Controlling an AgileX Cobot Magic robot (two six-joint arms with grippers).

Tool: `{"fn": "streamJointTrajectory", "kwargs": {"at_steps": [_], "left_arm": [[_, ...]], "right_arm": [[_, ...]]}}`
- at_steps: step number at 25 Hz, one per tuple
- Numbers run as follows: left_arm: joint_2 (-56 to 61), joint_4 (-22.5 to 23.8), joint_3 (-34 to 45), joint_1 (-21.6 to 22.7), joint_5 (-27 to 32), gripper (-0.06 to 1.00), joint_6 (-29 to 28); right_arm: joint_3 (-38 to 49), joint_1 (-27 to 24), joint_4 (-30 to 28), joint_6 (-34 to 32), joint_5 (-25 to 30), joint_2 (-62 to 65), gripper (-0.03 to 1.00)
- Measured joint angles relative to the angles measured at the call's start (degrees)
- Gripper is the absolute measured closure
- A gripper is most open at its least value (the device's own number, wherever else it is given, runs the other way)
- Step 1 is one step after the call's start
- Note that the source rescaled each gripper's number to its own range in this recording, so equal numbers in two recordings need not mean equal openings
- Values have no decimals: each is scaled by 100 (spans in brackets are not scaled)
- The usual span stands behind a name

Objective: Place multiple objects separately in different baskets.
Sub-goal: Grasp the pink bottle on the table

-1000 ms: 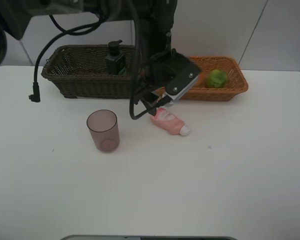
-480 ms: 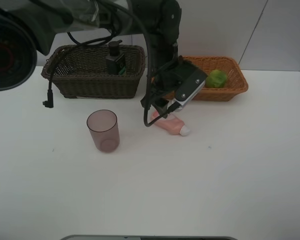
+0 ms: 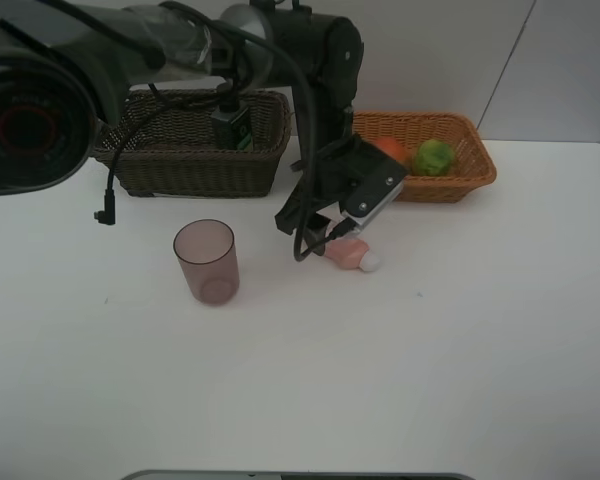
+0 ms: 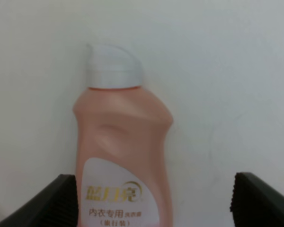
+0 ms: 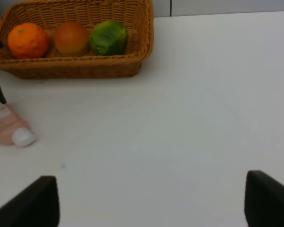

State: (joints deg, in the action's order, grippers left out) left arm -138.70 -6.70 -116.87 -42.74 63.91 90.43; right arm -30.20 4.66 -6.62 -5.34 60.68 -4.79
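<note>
Pink white-capped tube is seen lying flat on the white table, outside both baskets, with its white cap turned toward 4 o'clock in the high view. The tube is placed at 3 o'clock from the translucent mauve cup, which is stood upright and empty on the table. The left gripper is lowered over the tube's capless end, and its jaws are spread wide. In the left wrist view the tube body is framed between the two dark fingertips and one side is left clearly ungripped. A white label with printed characters is shown on the tube.

The light orange-tan basket is found at 1 o'clock from the tube. An orange, a red-orange peach and a green fruit are lined up inside it, the peach set between the other two. The dark brown basket is placed at 12 o'clock from the cup, and the dark green pump bottle is held upright within it.

The right gripper is kept above bare table, well apart from the tube, its jaws parted with nothing between them
</note>
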Motion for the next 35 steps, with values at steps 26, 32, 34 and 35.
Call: {"fn": "streamJointTrajectory", "kwargs": {"at_steps": [26, 32, 34, 35], "left_arm": [[0, -274, 0, 0, -23, 11, -91], [-33, -244, 0, 24, -383, 11, -93], [-123, -260, 0, 24, -645, 11, -93], [-167, -295, 0, 24, -777, 11, -105]], "right_arm": [[0, 0, 0, 0, 0, 0, 35], [0, 0, 0, 0, 0, 0, 35], [0, 0, 0, 0, 0, 0, 35], [0, 0, 0, 0, 0, 0, 35]]}}
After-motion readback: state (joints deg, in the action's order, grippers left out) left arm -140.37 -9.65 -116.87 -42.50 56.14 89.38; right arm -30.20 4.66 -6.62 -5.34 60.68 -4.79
